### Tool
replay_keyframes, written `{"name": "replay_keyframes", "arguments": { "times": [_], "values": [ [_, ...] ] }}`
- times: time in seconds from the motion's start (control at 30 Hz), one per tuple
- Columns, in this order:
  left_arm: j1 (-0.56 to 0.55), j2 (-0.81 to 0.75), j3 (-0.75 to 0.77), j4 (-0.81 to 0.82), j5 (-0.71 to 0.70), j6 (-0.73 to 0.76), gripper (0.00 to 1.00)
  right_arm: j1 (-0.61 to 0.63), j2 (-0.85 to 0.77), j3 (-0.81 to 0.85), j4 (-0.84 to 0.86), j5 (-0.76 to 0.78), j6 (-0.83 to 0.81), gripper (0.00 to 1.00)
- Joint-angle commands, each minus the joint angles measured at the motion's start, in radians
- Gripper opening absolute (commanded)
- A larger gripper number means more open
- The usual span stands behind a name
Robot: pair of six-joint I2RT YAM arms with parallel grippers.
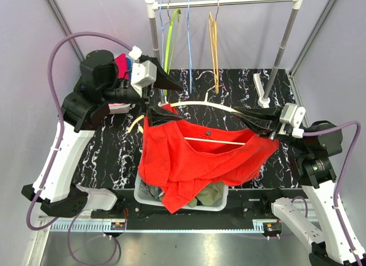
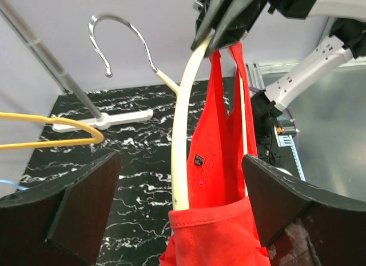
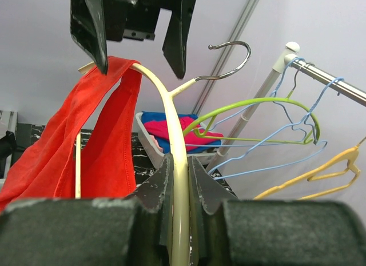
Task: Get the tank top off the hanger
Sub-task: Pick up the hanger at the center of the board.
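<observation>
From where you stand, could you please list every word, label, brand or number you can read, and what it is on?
No text is legible in any view.
Red tank top: small dark neck tag carries print, too small and blurred to read.
Cream hanger: no markings visible.

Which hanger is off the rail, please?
The cream plastic hanger, held in the right tool and carrying the red tank top; the green hanger, blue hanger and orange hanger hang on the metal rail.
</observation>
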Motion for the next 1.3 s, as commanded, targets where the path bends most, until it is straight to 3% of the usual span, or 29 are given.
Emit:
{"name": "replay_keyframes", "arguments": {
  "times": [0.0,0.23,0.4,0.53,0.6,0.67,0.8,0.9,0.93,1.03,1.2,1.27],
  "values": [
    [-0.034,-0.004,-0.028,-0.006,-0.046,0.079,0.92,0.006,0.004,0.034,0.111,-0.011,0.042,0.0],
    [-0.057,0.039,0.016,-0.021,-0.075,0.099,0.84,0.006,0.007,0.02,0.137,-0.017,0.062,0.0],
    [-0.063,0.054,0.02,-0.026,-0.075,0.106,0.59,0.006,0.017,0.014,0.151,-0.02,0.072,0.0],
    [-0.071,0.057,0.018,-0.026,-0.112,0.116,0.56,0.006,0.021,0.008,0.167,-0.02,0.081,0.0],
    [-0.075,0.054,0.018,-0.027,-0.143,0.128,0.47,0.009,0.023,0.003,0.179,-0.017,0.089,0.0],
    [-0.081,0.051,0.02,-0.027,-0.189,0.139,0.45,0.007,0.021,-0.001,0.191,-0.017,0.094,0.0],
    [-0.094,0.045,0.016,-0.032,-0.264,0.199,0.54,0.007,0.017,-0.007,0.196,-0.02,0.101,0.0],
    [-0.094,0.04,0.013,-0.064,-0.279,0.252,0.49,0.009,0.013,-0.013,0.205,-0.019,0.105,0.0],
    [-0.094,0.036,0.007,-0.067,-0.279,0.262,0.34,0.007,0.013,-0.013,0.205,-0.019,0.105,0.04],
    [-0.094,0.025,-0.005,-0.075,-0.292,0.283,0.03,0.007,0.007,-0.02,0.219,-0.008,0.111,0.16],
    [-0.094,0.009,0.003,-0.082,-0.321,0.3,0.0,0.007,0.006,-0.036,0.248,0.007,0.126,0.24],
    [-0.094,0.005,0.004,-0.085,-0.335,0.32,0.0,0.007,0.007,-0.038,0.245,0.021,0.126,0.37]
  ]
}}
